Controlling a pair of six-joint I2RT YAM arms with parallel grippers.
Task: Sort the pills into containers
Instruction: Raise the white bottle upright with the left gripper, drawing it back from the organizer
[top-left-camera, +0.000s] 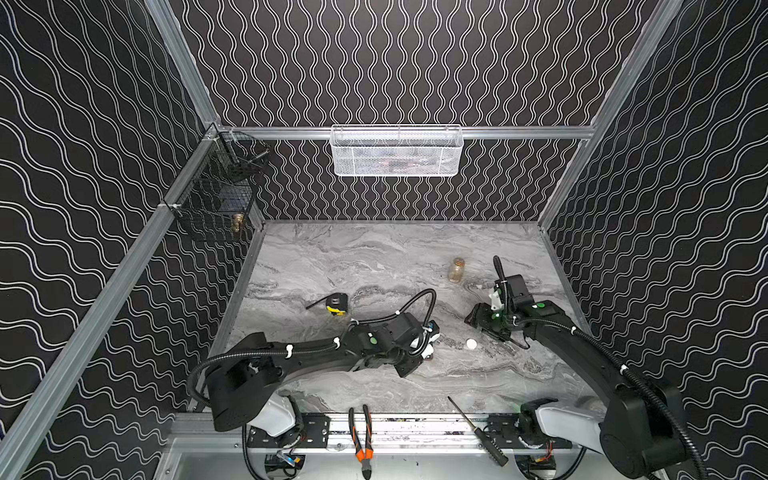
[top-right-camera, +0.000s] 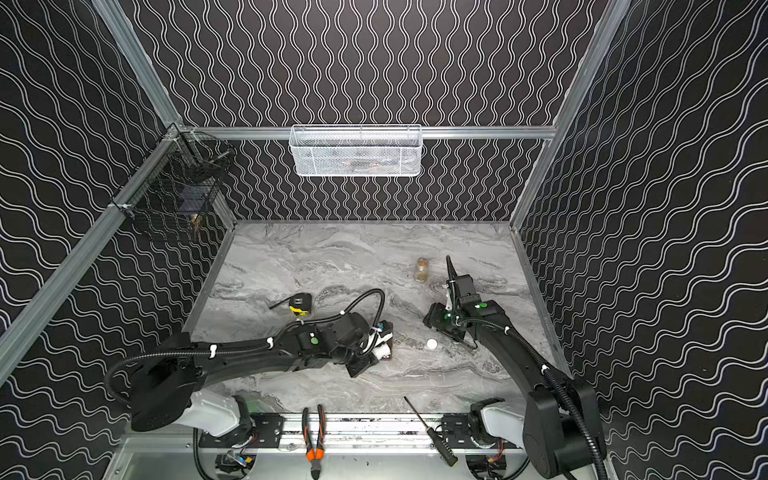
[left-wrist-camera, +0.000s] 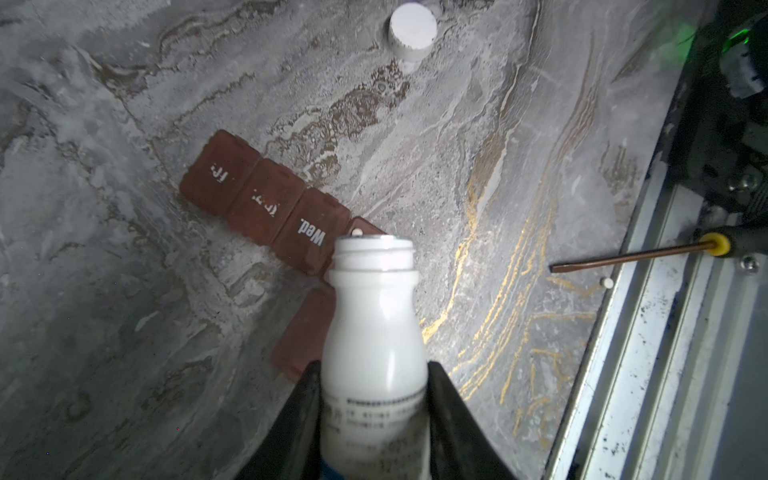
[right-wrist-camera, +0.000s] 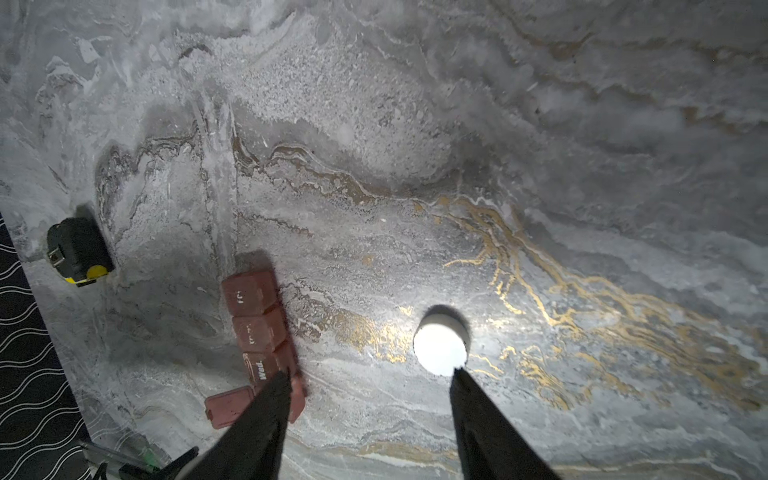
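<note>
My left gripper (left-wrist-camera: 374, 368) is shut on a white pill bottle (left-wrist-camera: 374, 332) with its cap off. The bottle's mouth is tilted over the open end compartment of the containers (left-wrist-camera: 266, 199), a reddish-brown strip lying on the marble table. That compartment's lid (left-wrist-camera: 303, 332) is folded out flat. A small white pill (left-wrist-camera: 356, 232) shows in the open compartment, just past the bottle's rim. The bottle's white cap (right-wrist-camera: 441, 343) lies on the table right of the strip. My right gripper (right-wrist-camera: 370, 372) hovers open and empty above the table, just behind the cap.
A stray pill (left-wrist-camera: 607, 283) lies by the front rail beside a screwdriver (top-left-camera: 478, 432). Orange-handled pliers (top-left-camera: 360, 436) rest on the rail. A tape measure (top-left-camera: 337, 303) sits left of centre and an amber jar (top-left-camera: 456, 270) stands at the back right. Wire baskets (top-left-camera: 397, 151) hang on the walls.
</note>
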